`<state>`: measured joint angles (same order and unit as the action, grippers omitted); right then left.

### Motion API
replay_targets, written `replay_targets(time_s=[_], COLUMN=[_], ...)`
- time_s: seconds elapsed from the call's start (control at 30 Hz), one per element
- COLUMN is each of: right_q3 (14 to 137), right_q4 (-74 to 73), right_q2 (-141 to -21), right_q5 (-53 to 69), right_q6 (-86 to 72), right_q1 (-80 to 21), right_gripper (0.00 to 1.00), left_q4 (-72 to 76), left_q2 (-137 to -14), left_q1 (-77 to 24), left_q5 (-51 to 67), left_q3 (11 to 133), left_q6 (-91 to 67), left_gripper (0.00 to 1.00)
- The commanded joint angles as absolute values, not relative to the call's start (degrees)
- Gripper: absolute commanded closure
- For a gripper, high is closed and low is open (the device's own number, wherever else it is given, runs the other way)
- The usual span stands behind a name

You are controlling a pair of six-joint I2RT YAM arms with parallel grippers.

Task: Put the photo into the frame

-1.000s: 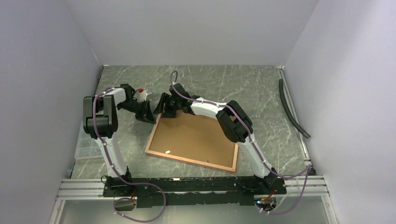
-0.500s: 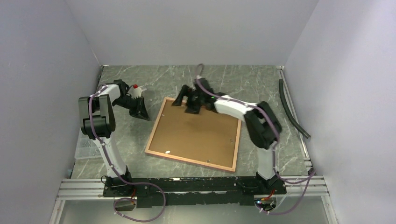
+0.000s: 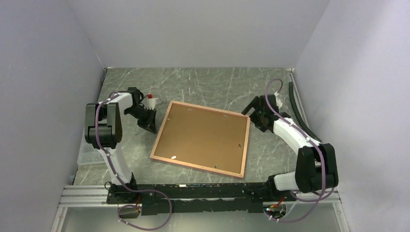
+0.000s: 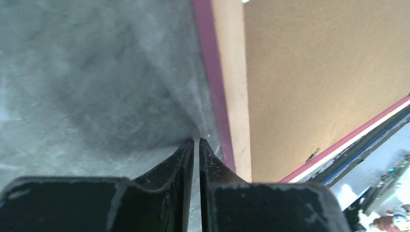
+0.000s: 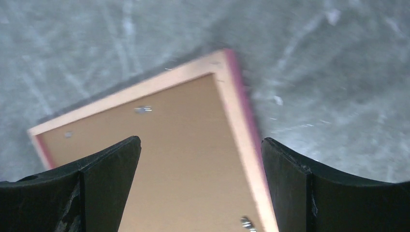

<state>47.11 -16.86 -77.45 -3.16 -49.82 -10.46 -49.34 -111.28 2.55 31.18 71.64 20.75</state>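
Observation:
The frame [image 3: 196, 166] lies face down in the middle of the table, its light wood rear up and a brown backing board [image 3: 203, 137] set in it. The photo is hidden. My left gripper [image 3: 152, 127] is shut and empty, its tips low on the table just left of the frame's left edge. In the left wrist view the gripper [image 4: 196, 141] sits beside the pink border [image 4: 212, 92]. My right gripper [image 3: 256, 115] is open and empty over the frame's far right corner. In the right wrist view the gripper [image 5: 201, 141] straddles the frame's rim [image 5: 241, 125].
A black hose [image 3: 302, 113] lies along the right wall. A clear plastic box [image 3: 88, 152] sits at the left edge by the left arm. Small metal clips [image 3: 173, 157] sit on the frame's back. Grey walls close in three sides.
My right arm swung from the frame's far left corner across to its far right corner, uncovering the backing board. My left gripper shifted slightly and stays beside the left edge.

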Motion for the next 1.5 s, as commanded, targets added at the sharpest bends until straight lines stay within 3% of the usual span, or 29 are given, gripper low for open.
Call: replay_targets(time_s=[0.0,0.33,0.8,0.9,1.0,1.13,1.3,1.47], right_q3=[42.2,48.5,99.9,106.6,113.0,121.0,115.3,97.2], right_q4=[-15.9,-6.2,-16.5,-18.8,-21.7,-27.7,-27.9,-24.9], right_q2=[-78.2,-92.2,-128.8,-132.4,-135.1,-136.1,-127.9,-113.1], right_q5=[-4.6,5.2,16.3,17.5,18.3,16.7,11.8,8.4], right_q6=[-50.3,-53.4,-49.7,-47.4,-43.9,-40.8,-39.3,-40.5], right_q1=[-8.6,-10.6,-23.3,-23.6,-22.4,-19.5,-15.2,-12.9], right_gripper=[0.00,0.00,0.00,0.00,0.00,0.00,0.00,0.00], left_q4=[-48.6,-49.0,-49.4,-51.8,-55.8,-61.2,-71.4,-68.2], left_q2=[-107.2,-101.9,-107.5,-107.6,-106.0,-101.0,-97.3,-99.1], left_q1=[0.8,-4.8,-25.4,-28.0,-27.9,-25.5,-16.6,-5.9], left_q5=[27.1,25.3,30.2,32.9,33.9,33.1,37.8,35.7], left_q3=[69.4,61.5,68.6,70.0,70.6,70.8,77.9,86.8], left_q6=[23.6,25.0,19.3,19.8,22.0,26.1,33.9,33.1], left_gripper=[0.85,0.86,0.85,0.77,0.58,0.44,0.29,0.30])
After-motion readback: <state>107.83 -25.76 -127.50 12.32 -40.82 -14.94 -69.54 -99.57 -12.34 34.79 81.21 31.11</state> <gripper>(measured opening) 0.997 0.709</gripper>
